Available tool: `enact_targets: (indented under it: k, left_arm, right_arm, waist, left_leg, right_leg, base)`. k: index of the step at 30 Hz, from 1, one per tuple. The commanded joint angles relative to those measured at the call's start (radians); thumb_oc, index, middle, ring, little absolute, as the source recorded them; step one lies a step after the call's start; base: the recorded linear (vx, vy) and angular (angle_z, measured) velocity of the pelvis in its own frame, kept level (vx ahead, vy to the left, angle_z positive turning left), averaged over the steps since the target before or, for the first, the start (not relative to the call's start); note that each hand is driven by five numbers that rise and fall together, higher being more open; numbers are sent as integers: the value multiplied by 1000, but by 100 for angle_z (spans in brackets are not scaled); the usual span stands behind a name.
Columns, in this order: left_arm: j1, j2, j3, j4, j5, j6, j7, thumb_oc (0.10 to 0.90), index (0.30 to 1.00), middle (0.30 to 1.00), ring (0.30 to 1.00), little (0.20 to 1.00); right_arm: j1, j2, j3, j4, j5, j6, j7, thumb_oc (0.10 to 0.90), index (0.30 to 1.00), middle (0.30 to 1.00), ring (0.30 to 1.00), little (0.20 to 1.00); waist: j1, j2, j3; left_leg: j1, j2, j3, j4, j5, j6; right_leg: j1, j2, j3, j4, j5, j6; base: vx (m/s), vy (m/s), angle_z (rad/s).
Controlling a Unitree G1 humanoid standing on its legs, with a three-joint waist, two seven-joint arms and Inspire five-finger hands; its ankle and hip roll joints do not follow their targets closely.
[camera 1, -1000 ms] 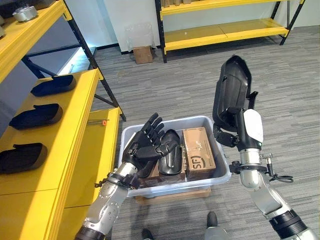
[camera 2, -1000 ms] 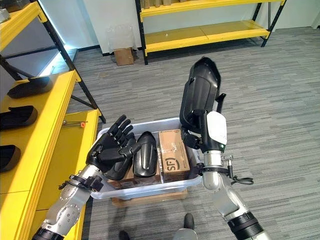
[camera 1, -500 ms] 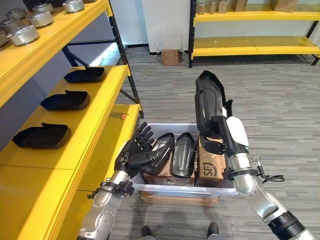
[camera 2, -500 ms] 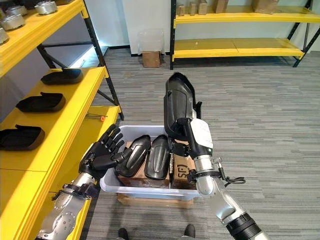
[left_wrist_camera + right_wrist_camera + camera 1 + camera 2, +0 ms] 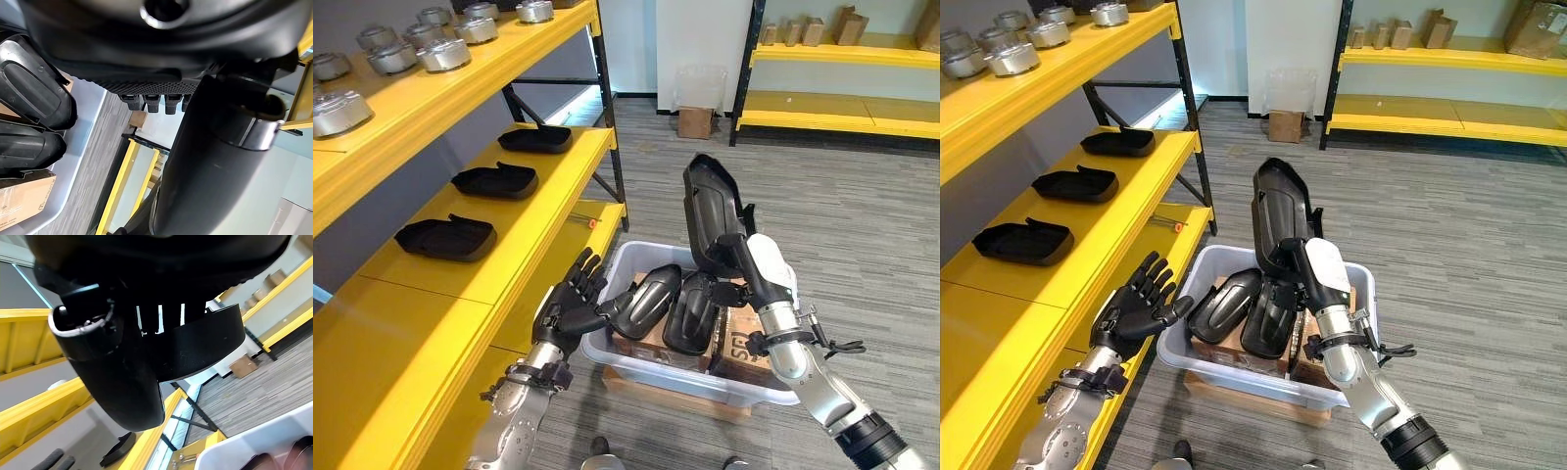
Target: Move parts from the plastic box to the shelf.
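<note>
Part (image 5: 710,213) upright above the box (image 5: 636,357), clenched in the right hand (image 5: 744,269); shelf (image 5: 524,211) lies left of it. Left hand (image 5: 570,305) hangs spread, empty, nearer the shelf.

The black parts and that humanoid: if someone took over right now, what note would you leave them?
Right hand: shut on one black part, held upright above the plastic box.
Left hand: open, holding nothing, between the shelf and the box.
Done: three black parts already lie in a row on the yellow shelf.
Left: place the held part on the shelf, probably near that row, then move the two black parts resting on cardboard boxes in the plastic box.
</note>
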Motion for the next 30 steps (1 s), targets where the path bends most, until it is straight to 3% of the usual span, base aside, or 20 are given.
enact_targets:
  k: [1, 9, 11, 13, 15, 16, 17, 18, 19, 20, 21, 22, 25, 26, 30]
  left_arm:
    - [-65, 40, 36, -101, -12, -123, -56, 900, 1000, 1000, 1000, 1000]
    - [-39, 59, 67, -98, 28, -151, -25, 900, 1000, 1000, 1000, 1000]
    - [-26, 64, 77, -103, 22, -178, 13, 900, 1000, 1000, 1000, 1000]
    - [8, 42, 115, -121, -47, -154, 5, 900, 1000, 1000, 1000, 1000]
    - [17, 34, 115, -118, -76, -133, -50, 900, 1000, 1000, 1000, 1000]
    - [18, 33, 114, -117, -79, -131, -54, 900, 1000, 1000, 1000, 1000]
    - [14, 26, 92, -101, -83, -135, -63, 900, 1000, 1000, 1000, 1000]
    - [5, 23, 71, -90, -84, -138, -55, 900, 1000, 1000, 1000, 1000]
    - [-7, 18, 44, -77, -75, -151, -49, 900, 1000, 1000, 1000, 1000]
    - [-10, 17, 39, -74, -74, -153, -47, 900, 1000, 1000, 1000, 1000]
    - [-25, 16, 19, -77, -65, -162, -31, 900, 1000, 1000, 1000, 1000]
    - [-40, 21, 4, -84, -49, -176, -7, 900, 1000, 1000, 1000, 1000]
    - [-63, 27, 1, -87, -59, -183, 5, 900, 1000, 1000, 1000, 1000]
    - [-79, 20, -2, -75, -64, -185, -17, 900, 1000, 1000, 1000, 1000]
    - [-90, 28, -12, -80, -19, -162, -22, 900, 1000, 1000, 1000, 1000]
  right_arm:
    - [-190, 2, -31, -120, -24, -129, -58, 400, 300, 300, 300, 300]
    - [-207, -5, -20, -134, 5, -137, -18, 400, 300, 300, 300, 300]
    - [-200, -7, -25, -145, 14, -140, 13, 400, 300, 300, 300, 300]
    - [-177, 8, -18, -170, 2, -134, 48, 400, 300, 300, 300, 300]
    - [-154, 19, -21, -189, -11, -122, 49, 400, 300, 300, 300, 300]
    - [-150, 20, -22, -192, -12, -120, 49, 400, 300, 300, 300, 300]
    - [-133, 24, -21, -206, -31, -103, 37, 400, 300, 300, 300, 300]
    - [-120, 19, -19, -213, -47, -103, 25, 400, 300, 300, 300, 300]
    - [-115, 10, -15, -209, -63, -111, 4, 400, 300, 300, 300, 300]
    - [-114, 9, -14, -207, -64, -114, 0, 400, 300, 300, 300, 300]
    - [-125, 0, -8, -199, -56, -130, -23, 400, 300, 300, 300, 300]
    - [-144, -1, -3, -178, -57, -154, -37, 400, 300, 300, 300, 300]
    - [-187, -11, 8, -159, -72, -164, -61, 400, 300, 300, 300, 300]
    - [-195, -28, -11, -165, -91, -156, -79, 400, 300, 300, 300, 300]
    - [-172, -34, -33, -197, -136, -124, -112, 400, 300, 300, 300, 300]
  waist:
    - [-11, -39, -20]
    - [6, -27, -4]
    - [12, -27, 5]
    - [18, -24, 17]
    - [2, -21, 20]
    - [0, -21, 21]
    - [-27, -26, 16]
    - [-46, -35, 9]
    - [-62, -38, 2]
    - [-63, -37, 1]
    - [-71, -43, -8]
    - [-64, -51, -11]
    - [-48, -63, -35]
    - [-47, -59, -88]
    - [-51, -41, -115]
  left_leg:
    - [-24, 40, -35, 4, 56, -54]
    - [-47, 4, -66, 75, 23, -42]
    - [-57, 5, -83, 91, 36, -44]
    - [-54, 30, -83, 76, 84, -54]
    - [-60, 74, 19, 54, 119, -66]
    - [-59, 80, 35, 51, 124, -67]
    - [-61, 112, 187, 43, 143, -79]
    - [-56, 127, 248, 54, 144, -101]
    - [-48, 157, 313, 110, 140, -107]
    - [-48, 162, 322, 126, 136, -109]
    - [-30, 169, 378, 202, 77, -92]
    - [-21, 153, 380, 284, 28, -80]
    - [-9, 116, 370, 386, -29, -66]
    - [52, 65, 369, 347, -69, -52]
    - [106, 39, 407, 217, -89, -35]
  right_leg:
    - [123, 89, -6, -13, -126, -86]
    - [96, 97, -12, 88, -174, -98]
    - [93, 107, -15, 110, -187, -106]
    - [97, 115, -26, 124, -192, -105]
    - [110, 109, -76, 118, -184, -101]
    - [114, 108, -83, 115, -181, -100]
    - [133, 92, -150, 72, -151, -90]
    - [149, 81, -171, 40, -142, -79]
    - [151, 72, -203, 20, -133, -82]
    - [151, 72, -209, 17, -133, -83]
    - [139, 62, -234, -10, -124, -91]
    - [130, 63, -239, -38, -120, -99]
    - [111, 78, -253, -87, -114, -116]
    - [58, 57, -295, -74, -111, -118]
    - [20, 6, -349, -24, -91, -96]
  base:
    - [0, 0, 0]
    - [-25, -32, 0]
    - [12, -68, 9]
    - [55, -50, 9]
    - [33, -15, 22]
    - [-32, -7, 70]
    - [-52, -28, 113]
    - [-150, -55, 112]
    - [-129, -56, 111]
    - [-260, -54, 145]
    - [-279, -26, 128]
    - [-321, -15, 114]
    - [-247, 181, 47]
    - [-280, 488, 96]
    - [-97, 317, 103]
